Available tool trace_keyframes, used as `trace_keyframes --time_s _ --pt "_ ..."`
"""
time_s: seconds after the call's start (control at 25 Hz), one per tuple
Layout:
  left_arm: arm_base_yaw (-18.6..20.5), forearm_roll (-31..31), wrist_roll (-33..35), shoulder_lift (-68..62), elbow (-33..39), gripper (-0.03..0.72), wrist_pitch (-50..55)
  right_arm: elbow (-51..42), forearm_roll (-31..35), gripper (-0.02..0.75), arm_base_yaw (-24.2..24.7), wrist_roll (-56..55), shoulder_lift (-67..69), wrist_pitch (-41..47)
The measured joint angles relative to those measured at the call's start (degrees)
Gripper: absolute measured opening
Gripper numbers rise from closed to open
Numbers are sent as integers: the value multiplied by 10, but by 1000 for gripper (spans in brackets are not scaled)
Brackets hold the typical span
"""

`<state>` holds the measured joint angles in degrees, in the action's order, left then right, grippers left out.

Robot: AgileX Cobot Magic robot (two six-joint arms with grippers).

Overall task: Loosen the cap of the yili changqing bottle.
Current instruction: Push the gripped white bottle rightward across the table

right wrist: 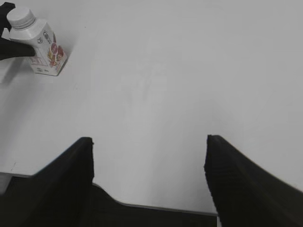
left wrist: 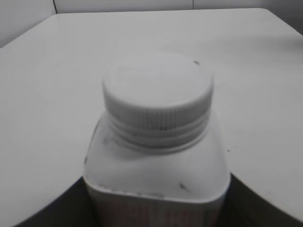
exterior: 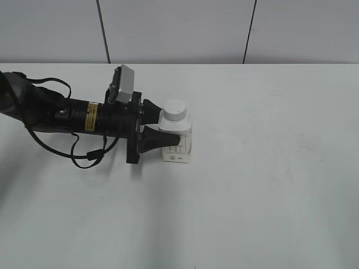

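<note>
The yili changqing bottle (exterior: 177,140) is seen standing upright on the white bench (exterior: 269,196), a little left of the middle in the exterior view, and the cap (exterior: 175,109) is sitting on its wide neck, apparently screwed down level. The left claw (exterior: 168,133) is clamped on the body of the bottle below the shoulders; one dark finger (exterior: 160,140) is laid across the front face, while the other is mostly hidden behind the bottle. In the left wrist view the cap (left wrist: 158,92) fills the centre, its ribbed side is clearly shown, and the thread rings are visible just under it. The right claw (right wrist: 149,182) is held well apart from the bottle, with its fingers spread wide and nothing between them; the bottle (right wrist: 41,47) is seen only far off in the upper left corner of that view. The bottle is judged to be light and made of thin plastic, so its flat walls may be bent in if they are squeezed too hard, and the smooth label may be a little slippery. The cap is judged to be stiff, and the ribs should give a good hold. It is therefore advised that the cap be taken by its ribbed side from above, while the body is kept from turning by the left claw.
</note>
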<state>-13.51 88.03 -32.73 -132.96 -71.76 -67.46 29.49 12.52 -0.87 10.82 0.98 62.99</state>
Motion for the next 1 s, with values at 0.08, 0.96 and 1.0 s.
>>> trace_keyframes --time_s 0.08,0.96,1.0 --pt "-18 0 -4 0 0 370 0 6 1 575 0 -3 32 -1" --pt "-89 -7 -115 -5 -66 365 89 268 0 575 -3 36 634 -22" --pt "-89 -13 -109 -5 -66 365 91 281 1 573 -3 37 656 -16"
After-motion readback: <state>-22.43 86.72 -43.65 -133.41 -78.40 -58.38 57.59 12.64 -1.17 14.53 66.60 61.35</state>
